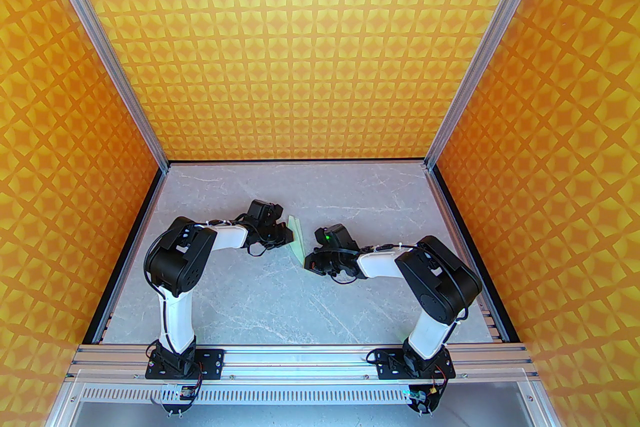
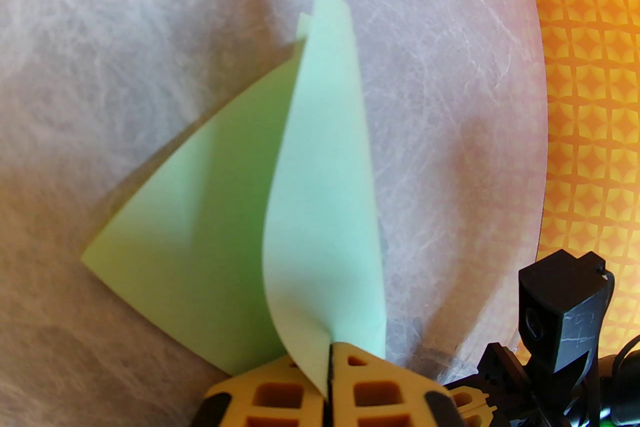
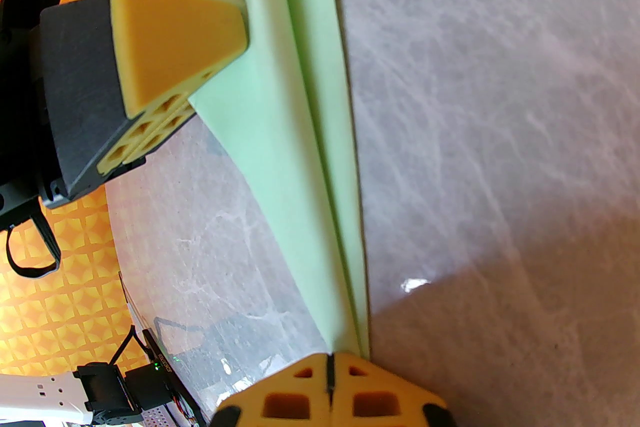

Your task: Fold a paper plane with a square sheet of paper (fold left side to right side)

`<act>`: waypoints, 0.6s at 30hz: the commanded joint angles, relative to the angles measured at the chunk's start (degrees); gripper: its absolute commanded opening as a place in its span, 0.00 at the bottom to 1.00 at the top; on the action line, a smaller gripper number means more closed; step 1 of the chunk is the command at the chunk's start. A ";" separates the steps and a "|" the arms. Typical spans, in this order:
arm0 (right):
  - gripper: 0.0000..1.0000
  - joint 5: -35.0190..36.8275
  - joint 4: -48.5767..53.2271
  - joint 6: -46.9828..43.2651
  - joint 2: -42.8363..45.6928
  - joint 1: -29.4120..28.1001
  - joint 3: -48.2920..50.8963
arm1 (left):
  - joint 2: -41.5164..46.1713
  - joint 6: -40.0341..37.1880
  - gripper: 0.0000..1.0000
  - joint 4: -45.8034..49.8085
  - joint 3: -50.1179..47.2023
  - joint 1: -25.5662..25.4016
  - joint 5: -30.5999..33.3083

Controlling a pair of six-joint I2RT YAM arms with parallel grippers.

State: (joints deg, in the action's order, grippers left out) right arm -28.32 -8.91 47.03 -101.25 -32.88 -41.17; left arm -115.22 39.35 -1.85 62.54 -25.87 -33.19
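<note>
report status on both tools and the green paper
Both shut: left tool on a raised flap of the paper, right tool at its narrow tip, pinch or press unclear. No obstruction seen.

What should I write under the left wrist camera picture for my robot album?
The left gripper pinches a raised flap of the folded mint-green paper over the marbled table.
</note>
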 commanded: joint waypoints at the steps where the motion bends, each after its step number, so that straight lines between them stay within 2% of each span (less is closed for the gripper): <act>1: 0.02 5.30 9.08 -1.37 -3.72 -0.08 1.54 | -0.97 -1.80 0.09 0.43 2.23 0.07 0.11; 11: 0.03 4.88 8.67 -2.03 -2.93 -0.08 1.44 | -2.55 -2.83 0.09 2.18 3.88 -0.41 0.14; 18: 0.13 5.96 10.60 -5.25 5.26 -0.08 -1.82 | -2.49 -3.06 0.09 2.32 3.37 -0.41 0.12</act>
State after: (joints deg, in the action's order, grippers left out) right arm -25.87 -4.71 44.56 -98.87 -32.93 -41.65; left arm -116.86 37.58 0.05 65.06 -26.35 -33.61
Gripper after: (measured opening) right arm 0.121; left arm 0.096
